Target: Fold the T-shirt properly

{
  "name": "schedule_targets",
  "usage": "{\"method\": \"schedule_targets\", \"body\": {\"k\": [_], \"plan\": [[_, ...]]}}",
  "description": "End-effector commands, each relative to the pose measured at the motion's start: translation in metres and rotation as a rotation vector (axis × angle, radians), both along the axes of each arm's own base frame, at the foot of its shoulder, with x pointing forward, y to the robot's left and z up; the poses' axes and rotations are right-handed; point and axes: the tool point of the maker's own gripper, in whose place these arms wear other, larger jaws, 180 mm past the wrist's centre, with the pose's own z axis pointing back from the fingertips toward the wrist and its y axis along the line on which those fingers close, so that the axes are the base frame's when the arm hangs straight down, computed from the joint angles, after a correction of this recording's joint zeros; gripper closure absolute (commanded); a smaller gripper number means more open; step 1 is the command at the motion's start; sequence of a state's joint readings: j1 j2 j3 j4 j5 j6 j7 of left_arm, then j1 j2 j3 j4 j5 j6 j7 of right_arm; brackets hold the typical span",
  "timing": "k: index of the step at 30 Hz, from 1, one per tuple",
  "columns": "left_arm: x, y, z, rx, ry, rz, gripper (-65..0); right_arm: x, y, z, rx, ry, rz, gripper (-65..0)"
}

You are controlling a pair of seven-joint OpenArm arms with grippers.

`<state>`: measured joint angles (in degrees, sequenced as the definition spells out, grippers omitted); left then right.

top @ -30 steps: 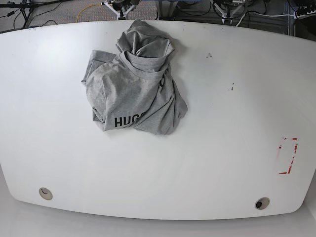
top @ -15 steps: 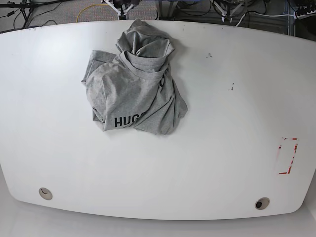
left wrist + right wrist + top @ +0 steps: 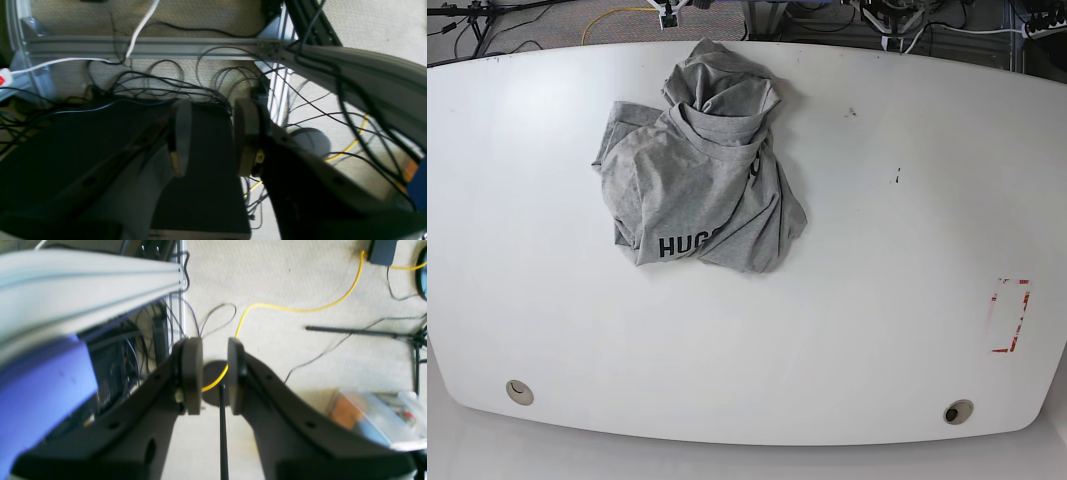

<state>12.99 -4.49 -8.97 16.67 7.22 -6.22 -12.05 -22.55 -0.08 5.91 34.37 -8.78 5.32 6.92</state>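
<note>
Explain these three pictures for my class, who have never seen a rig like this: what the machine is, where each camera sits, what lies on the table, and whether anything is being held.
This is a robot with two arms, each ending in a two-fingered gripper. One camera looks down on a white table; the other two ride on the wrists and look out past the fingers.

On the table lies a crumpled grey T-shirt with black lettering, not yet folded. Near one edge is a red tape rectangle.

Neither arm is over the table. The left gripper has its fingers apart with nothing between them, above black cables on the floor. The right gripper has a narrower gap, also with nothing in it; a yellow cable lies on the carpet beyond it.
</note>
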Motion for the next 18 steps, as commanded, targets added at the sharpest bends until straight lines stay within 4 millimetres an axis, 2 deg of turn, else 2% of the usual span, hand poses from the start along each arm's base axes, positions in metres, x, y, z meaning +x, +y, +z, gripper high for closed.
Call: {"method": "schedule_targets", "body": {"k": [1,18], "plan": [[-0.009,0.005,0.003,0.011,-0.002,-0.003,-20.4,-0.003,-0.001,0.004,-0.002,-0.016,-0.002,-13.0],[-0.044,0.017,0.030,0.028,-0.062,0.038,-20.4,-0.025,-0.006,0.029,-0.018,-0.059,0.007,-12.7]]}}
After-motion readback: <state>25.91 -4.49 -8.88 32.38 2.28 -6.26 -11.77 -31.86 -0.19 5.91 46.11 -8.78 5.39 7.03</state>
